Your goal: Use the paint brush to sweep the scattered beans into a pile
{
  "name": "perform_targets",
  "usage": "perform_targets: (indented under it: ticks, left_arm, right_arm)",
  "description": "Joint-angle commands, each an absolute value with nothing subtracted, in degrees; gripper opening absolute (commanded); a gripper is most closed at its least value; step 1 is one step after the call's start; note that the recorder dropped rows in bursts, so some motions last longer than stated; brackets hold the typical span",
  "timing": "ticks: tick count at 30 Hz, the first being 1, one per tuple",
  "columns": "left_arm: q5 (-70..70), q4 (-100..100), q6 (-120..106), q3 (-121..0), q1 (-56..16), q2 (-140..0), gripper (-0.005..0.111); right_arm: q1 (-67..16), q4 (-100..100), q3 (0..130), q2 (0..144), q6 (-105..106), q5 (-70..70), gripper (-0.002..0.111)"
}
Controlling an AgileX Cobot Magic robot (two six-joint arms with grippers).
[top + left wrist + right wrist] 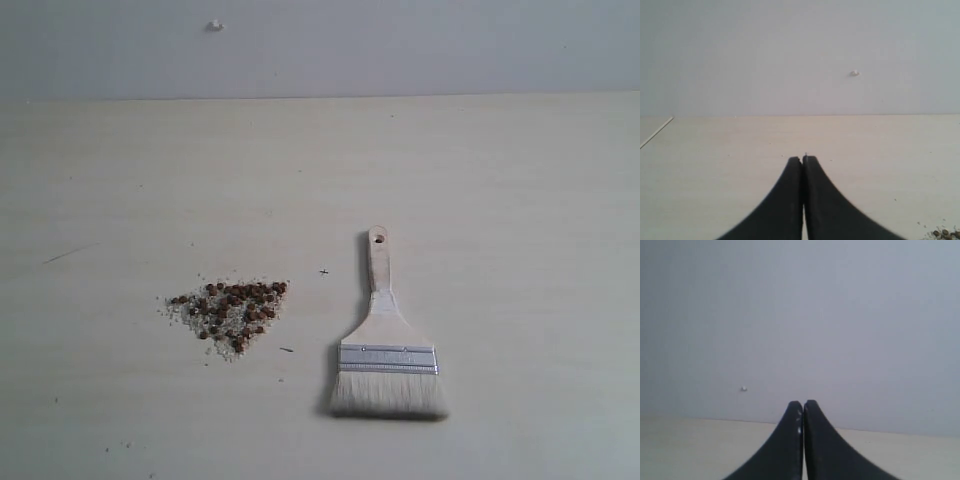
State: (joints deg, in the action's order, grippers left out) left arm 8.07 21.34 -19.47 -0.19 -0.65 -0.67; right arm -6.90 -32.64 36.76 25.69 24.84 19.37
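1. Off-white bristles, silver ferrule, pale wooden handle with a hole: the paint brush (pixel 387 345) lies flat on the table (pixel 520 200), bristles nearest;
2. reddish-brown beans (pixel 245 295) sit in a triangular pile (pixel 228 312) with pale crumbs (pixel 185 312), to the left of the brush in the exterior view, not touching it;
3. left gripper (pixel 803 159) and right gripper (pixel 803 402): both claws are pressed together and hold nothing.
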Motion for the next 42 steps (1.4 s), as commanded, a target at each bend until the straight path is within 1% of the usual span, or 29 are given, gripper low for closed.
perform_targets:
  ticks: [1, 5, 9, 15, 20, 24, 28, 31, 38, 42]
  left_arm:
    - [8.03, 21.59, -19.32, 0.00, -0.90, -0.34, 0.000]
    - [8.03, 21.59, -19.32, 0.00, -0.90, -0.34, 0.000]
    - [8.03, 21.59, -19.32, 0.00, -0.90, -0.34, 0.000]
    - [8.03, 21.59, -19.20, 0.00, -0.90, -0.34, 0.000]
    - [8.03, 21.59, -19.20, 0.00, -0.90, -0.34, 0.000]
    - [8.03, 21.59, -19.20, 0.00, -0.90, -0.34, 0.000]
    - [8.03, 21.59, -19.20, 0.00, -0.90, -0.34, 0.000]
    - [8.03, 21.59, -19.20, 0.00, -0.90, -0.34, 0.000]
    - [8.03, 21.59, -19.32, 0.00, -0.90, -0.34, 0.000]
    - [8.03, 21.59, -19.32, 0.00, -0.90, -0.34, 0.000]
  right_arm:
    - [-6.13, -28.53, 34.19, 22.28, 25.62, 20.83, 0.000]
    - [-3.36, -29.58, 28.21, 16.98, 25.33, 17.79, 0.000]
    - [-1.98, -26.35, 21.67, 12.18, 25.73, 17.08, 0.000]
    - [-1.98, -23.67, 15.41, 10.84, 25.73, 16.52, 0.000]
    - [-1.98, -23.92, 9.30, 10.70, 21.80, 9.67, 0.000]
    - [-1.98, -17.14, 4.57, 9.47, 16.29, 7.11, 0.000]
    - [-1.98, -4.30, 0.70, 8.11, 2.13, 5.67, 0.000]
    - [-1.98, -0.49, 0.00, 7.10, -3.56, 5.55, 0.000]
    - [-1.98, -0.59, 0.00, 4.93, -5.51, 9.23, 0.000]
    - [-1.98, -1.23, 0.00, 4.89, -5.68, 15.77, 0.000]
